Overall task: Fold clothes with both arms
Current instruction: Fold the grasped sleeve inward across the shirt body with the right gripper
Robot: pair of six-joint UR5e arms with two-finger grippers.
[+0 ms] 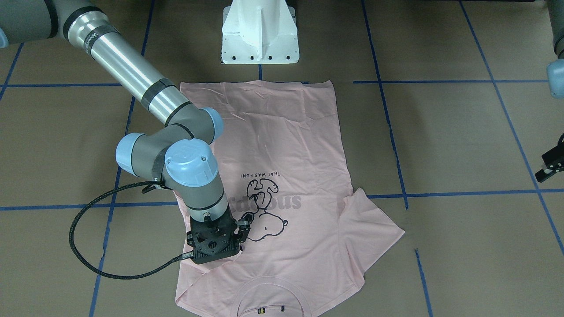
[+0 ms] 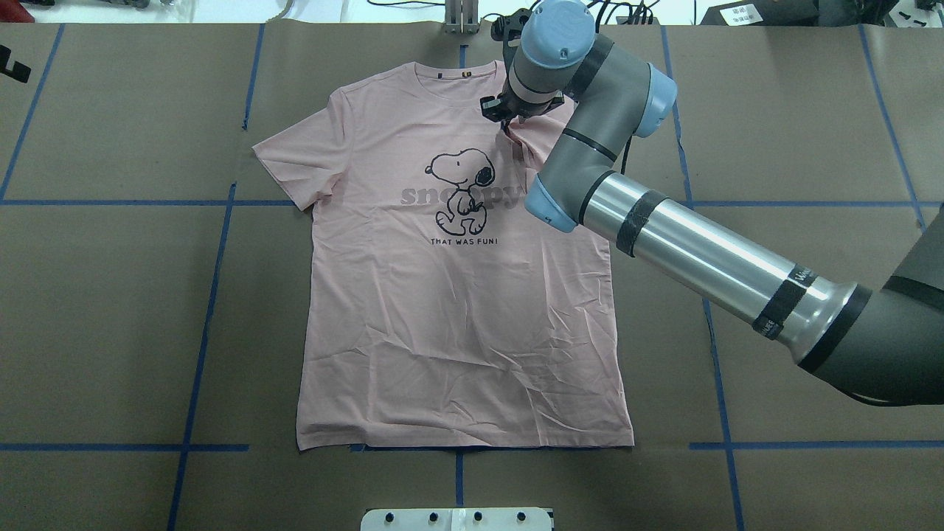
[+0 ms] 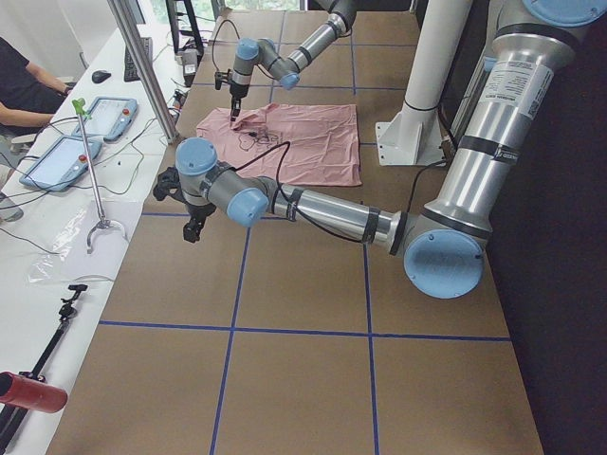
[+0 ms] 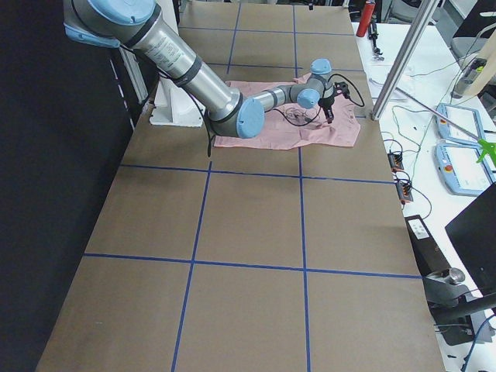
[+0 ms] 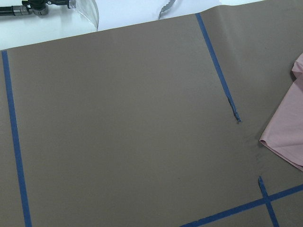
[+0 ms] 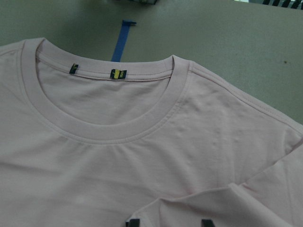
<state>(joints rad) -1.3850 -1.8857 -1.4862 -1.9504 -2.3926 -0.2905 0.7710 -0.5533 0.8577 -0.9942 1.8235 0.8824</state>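
Note:
The pale pink T-shirt (image 2: pixel 457 332) lies flat on the brown table, print up, collar (image 6: pixel 99 127) away from the robot. Its left sleeve (image 2: pixel 295 158) is spread out. The right sleeve is folded in over the chest. My right gripper (image 2: pixel 507 124) points down on that fold next to the dog print (image 1: pixel 264 220). In the right wrist view its fingertips (image 6: pixel 134 222) stand apart, with a ridge of pink cloth between them. My left gripper (image 1: pixel 551 165) hangs over bare table well to the left of the shirt. I cannot tell if it is open. The left wrist view shows only a sleeve corner (image 5: pixel 289 132).
The white pedestal base (image 1: pixel 260 35) stands at the robot's edge, just past the shirt's hem. Blue tape lines (image 2: pixel 214 295) cross the table. A side bench with tablets (image 3: pixel 76 142) and a metal post (image 3: pixel 142 66) lies beyond the far edge.

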